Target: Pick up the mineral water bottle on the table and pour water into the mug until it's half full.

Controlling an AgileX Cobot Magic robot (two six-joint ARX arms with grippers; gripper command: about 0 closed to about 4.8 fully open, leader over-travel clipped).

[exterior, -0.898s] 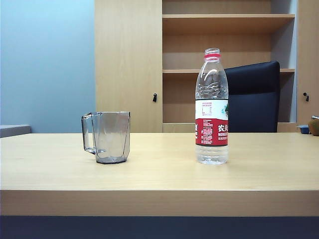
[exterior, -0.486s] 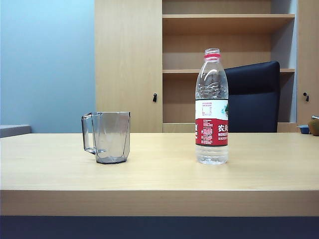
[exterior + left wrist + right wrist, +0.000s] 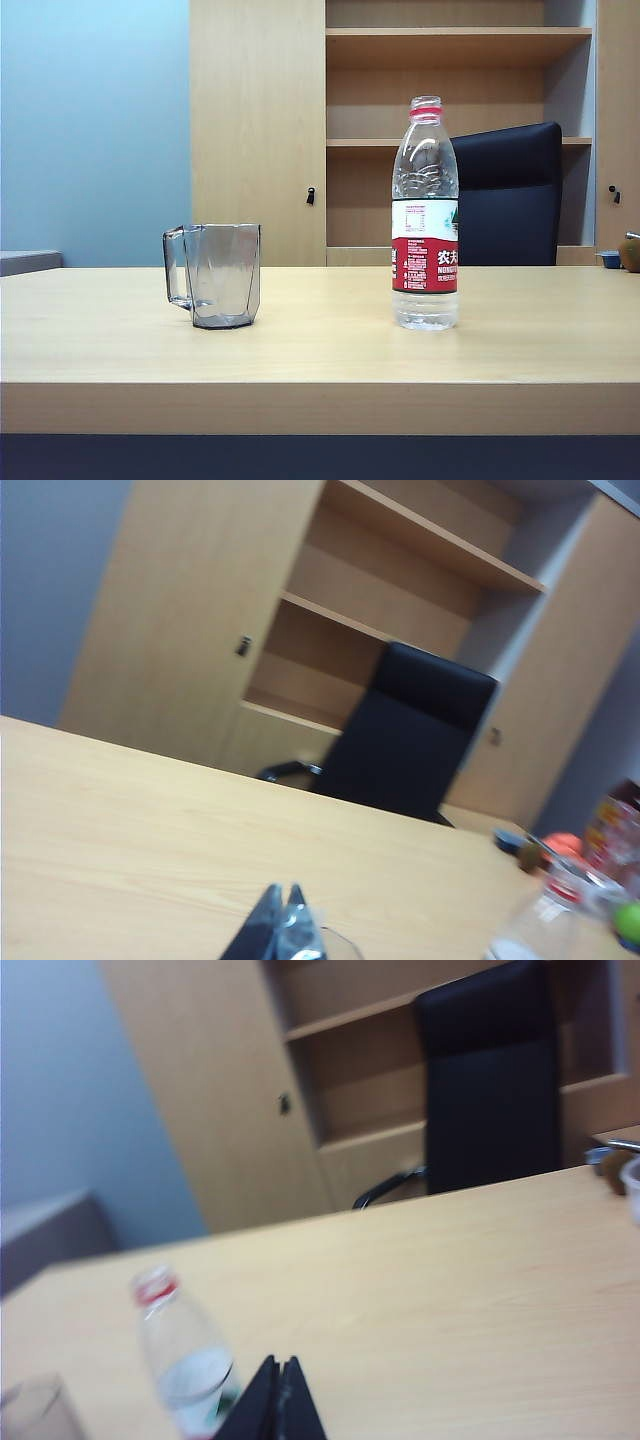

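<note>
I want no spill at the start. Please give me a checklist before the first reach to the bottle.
1. Tall clear plastic bottle with red and white label upright on light-wood table: ok.
2. Bottle capless: ok.
3. Squat grey-tinted faceted mug upright, apart from bottle: ok.
4. Mug without water: looks so, cannot tell.
5. Right gripper open for grasp: not ok, shut, short of bottle.
6. Left gripper clear of mug: ok; shut.
</note>
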